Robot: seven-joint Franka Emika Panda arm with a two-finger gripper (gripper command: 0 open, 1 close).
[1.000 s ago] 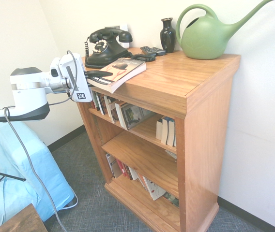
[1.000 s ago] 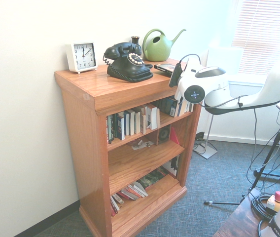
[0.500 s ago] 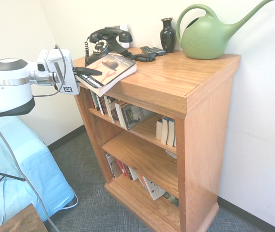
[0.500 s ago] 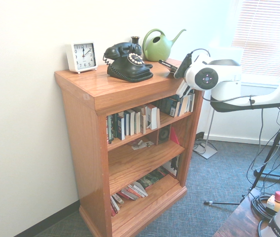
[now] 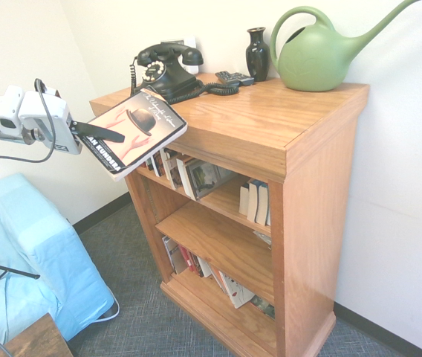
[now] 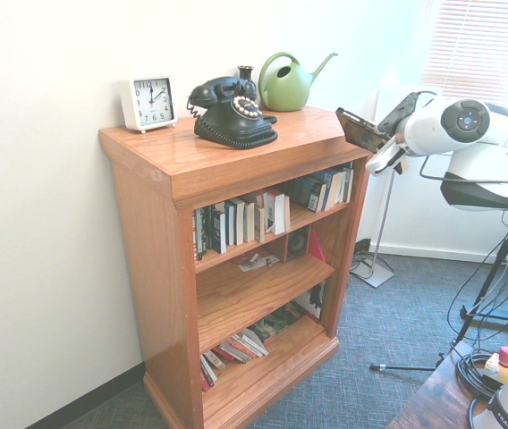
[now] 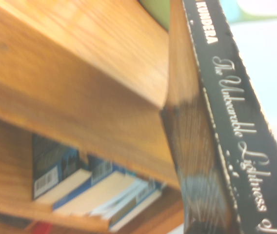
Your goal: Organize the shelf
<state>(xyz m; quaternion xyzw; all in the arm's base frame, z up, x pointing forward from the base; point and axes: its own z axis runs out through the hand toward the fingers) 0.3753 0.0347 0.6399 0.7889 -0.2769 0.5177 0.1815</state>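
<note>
The pincer (image 5: 101,134) is clamped on one edge of a paperback (image 5: 137,130), a dark finger lying across its cover; the book hangs tilted beside the bookcase (image 5: 315,141), at the front edge of its top. With the grip near one edge, the book could swivel or slip if it knocks the overhanging top. Swung back over the bookcase, it could also nudge the black telephone (image 5: 168,71) on top. Lowered carelessly toward the upper tier, it might push over the loose books (image 5: 253,201) there. The bookcase stands on the floor, upright, its longest line running vertically and its open front turned to the arm's side. On the bookcase's top, beyond the telephone, are the vase (image 5: 257,56) and the watering can (image 5: 316,56).
</note>
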